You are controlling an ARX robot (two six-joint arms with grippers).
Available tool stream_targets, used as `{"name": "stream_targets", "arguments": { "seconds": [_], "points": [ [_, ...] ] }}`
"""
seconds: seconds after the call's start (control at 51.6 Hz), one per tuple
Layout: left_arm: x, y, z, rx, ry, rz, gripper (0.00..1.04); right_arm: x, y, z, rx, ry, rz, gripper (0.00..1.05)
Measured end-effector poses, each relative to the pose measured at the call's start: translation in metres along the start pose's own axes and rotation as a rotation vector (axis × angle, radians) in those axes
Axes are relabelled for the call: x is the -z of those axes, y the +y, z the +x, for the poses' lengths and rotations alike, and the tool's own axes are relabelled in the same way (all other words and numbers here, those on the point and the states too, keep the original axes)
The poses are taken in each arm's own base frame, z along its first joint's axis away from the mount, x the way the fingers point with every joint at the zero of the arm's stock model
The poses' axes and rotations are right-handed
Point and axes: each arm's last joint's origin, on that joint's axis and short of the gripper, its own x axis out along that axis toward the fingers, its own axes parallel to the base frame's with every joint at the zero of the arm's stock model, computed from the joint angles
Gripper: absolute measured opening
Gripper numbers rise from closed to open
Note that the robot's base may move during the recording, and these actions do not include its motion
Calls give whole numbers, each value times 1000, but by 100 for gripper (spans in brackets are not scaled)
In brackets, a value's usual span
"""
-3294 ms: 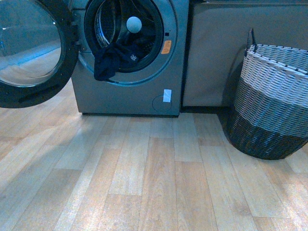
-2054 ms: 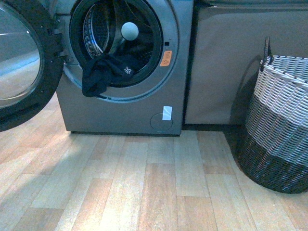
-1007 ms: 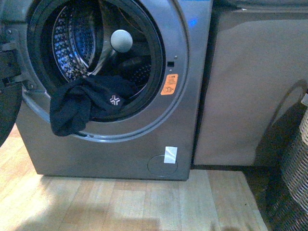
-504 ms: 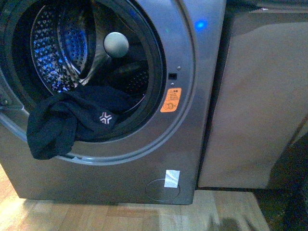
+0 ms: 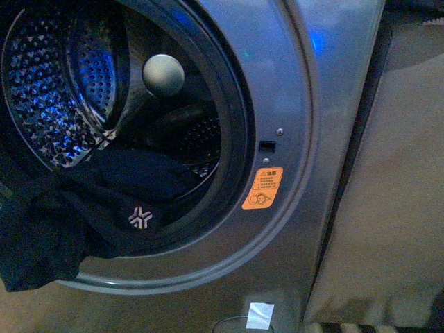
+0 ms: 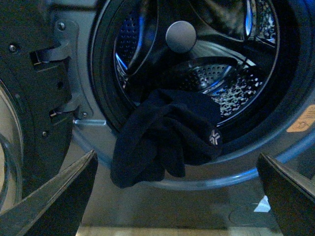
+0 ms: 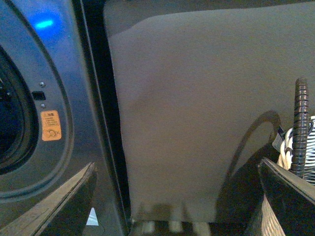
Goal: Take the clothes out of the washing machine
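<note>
Front-loader mouth with garment, seen close. The clothes [image 5: 83, 222], one dark navy-black soft garment, lie draped over the lower lip of the drum opening. Part rests inside on the drum floor and part hangs down outside over the grey front ring (a small white snowflake-like logo [image 5: 140, 218] faces outward). Behind them is the perforated steel drum [image 5: 41, 90], lit with blue reflections, and a round grey knob [image 5: 163, 74] sits at its back. The washing machine [image 5: 312, 111] fills most of the front view. An orange warning sticker [image 5: 263, 189] is beside the dark door seal, a blue-white label [image 5: 260, 316] sits low on the front panel, and a blue light [image 5: 318, 41] glows near the top. The round door [image 6: 34, 108] stands swung open at the hinge side. The left gripper [image 6: 176, 162] faces the garment with its jaws spread wide, apart from the fabric and holding nothing. The right gripper [image 7: 176, 164] has its jaws likewise spread and empty. It faces a beige panel [image 7: 197, 108] beside the machine, with the wicker basket [image 7: 300, 132] at the edge of the right wrist view.
</note>
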Motion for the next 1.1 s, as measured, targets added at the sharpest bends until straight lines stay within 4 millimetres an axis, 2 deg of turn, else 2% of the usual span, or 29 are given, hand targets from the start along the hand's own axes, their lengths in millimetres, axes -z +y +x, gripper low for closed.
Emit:
{"name": "stream_targets", "arguments": {
  "seconds": [0.058,0.136,0.174,0.271,0.387,0.523,0.678,0.911,1.027,1.104],
  "points": [
    [0,0,0,13,7,-6,98,0,0,0,4,-2,0,97],
    [2,-1,3,149,164,-75,98,0,0,0,5,-3,0,97],
    [1,-1,10,202,221,-111,98,0,0,0,2,-3,0,97],
    [-12,-4,27,240,226,-119,98,0,0,0,6,-3,0,97],
    [-39,-17,77,299,168,-91,98,0,0,0,3,-3,0,97],
    [-44,-29,127,327,194,-64,98,0,0,0,4,-3,0,97],
    [-33,-42,182,326,278,-55,98,0,0,0,4,-3,0,97],
    [-1,-78,271,361,355,32,98,0,0,0,4,-3,0,97],
    [20,-77,307,307,393,73,98,0,0,0,4,-3,0,97],
    [32,-71,322,271,428,103,98,0,0,0,4,-3,0,97]
  ]
}}
